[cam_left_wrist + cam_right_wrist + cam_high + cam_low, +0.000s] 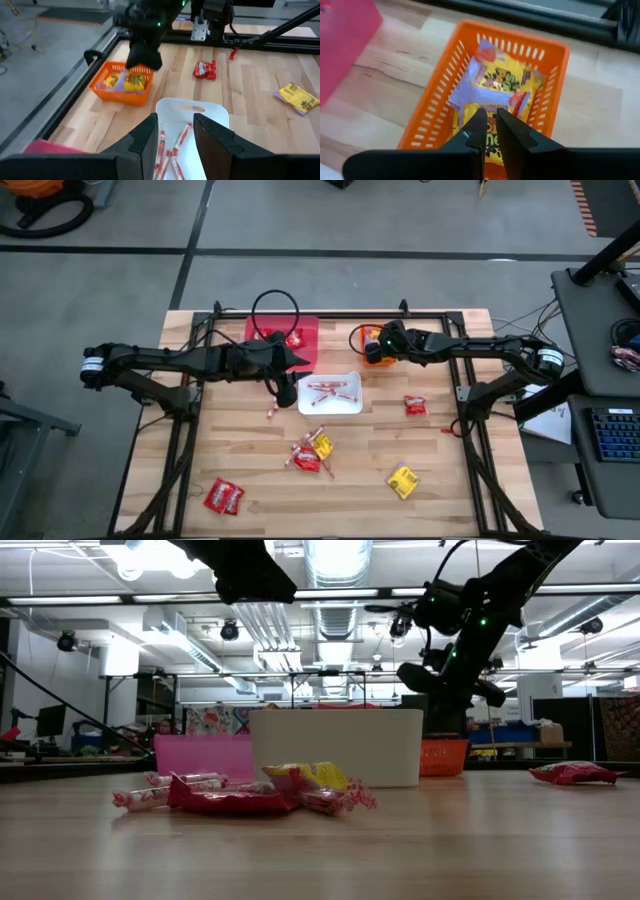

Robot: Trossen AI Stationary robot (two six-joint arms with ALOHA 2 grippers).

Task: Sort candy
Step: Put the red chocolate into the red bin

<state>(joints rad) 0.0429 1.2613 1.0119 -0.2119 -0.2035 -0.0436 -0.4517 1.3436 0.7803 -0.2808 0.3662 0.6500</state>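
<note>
My left gripper [175,131] is open and hovers over the white bin [346,406], near its left end [290,380]; red-and-white sticks [172,150] lie in the bin below it. My right gripper [490,119] points down into the orange bin [432,107] at the far side [375,345], shut on a yellow-orange packet. More yellow-orange packets [500,75] lie in that bin. Red packets [290,338] sit in the pink-red bin [308,326]. Loose on the table are a mixed pile [310,452], a red packet [415,405], a yellow packet [403,480], red packets [223,497] and one stick [272,411]. My right gripper pinches a yellow-orange packet [490,142] between its two fingers [476,125], which stand only a thin slit apart. It comes from above, pointing down into the orange bin. The fingers hide which edge they have. The packet sits low in the bin, over the packets there.
The three bins stand close together at the far middle of the table. A black frame rail [330,314] runs along the far edge, and a cable loop [275,312] arches over the pink-red bin. Bare wood [500,450] lies right of the loose candy.
</note>
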